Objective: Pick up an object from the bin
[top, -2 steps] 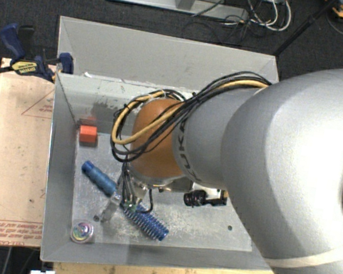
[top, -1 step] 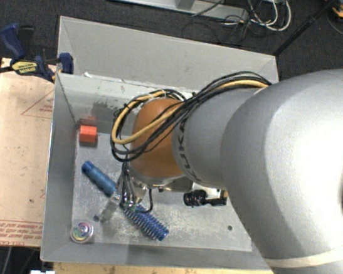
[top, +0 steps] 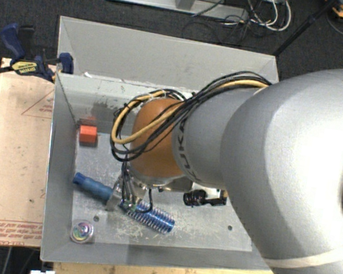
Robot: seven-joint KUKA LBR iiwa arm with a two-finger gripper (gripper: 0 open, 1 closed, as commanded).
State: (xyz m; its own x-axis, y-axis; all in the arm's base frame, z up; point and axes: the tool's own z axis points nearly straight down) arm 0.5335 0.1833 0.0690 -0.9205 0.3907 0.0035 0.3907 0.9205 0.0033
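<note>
A small orange-red block [top: 87,135] lies up and to the left of the jaws, well apart from them. A round silvery cap [top: 82,231] with a purplish centre sits below and left of the jaws. A black object [top: 204,198], its kind unclear, lies to their right.

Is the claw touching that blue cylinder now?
Cannot tell. In the camera view the claw overlaps the middle of the blue cylinder; neither contact nor gap shows plainly.
</note>
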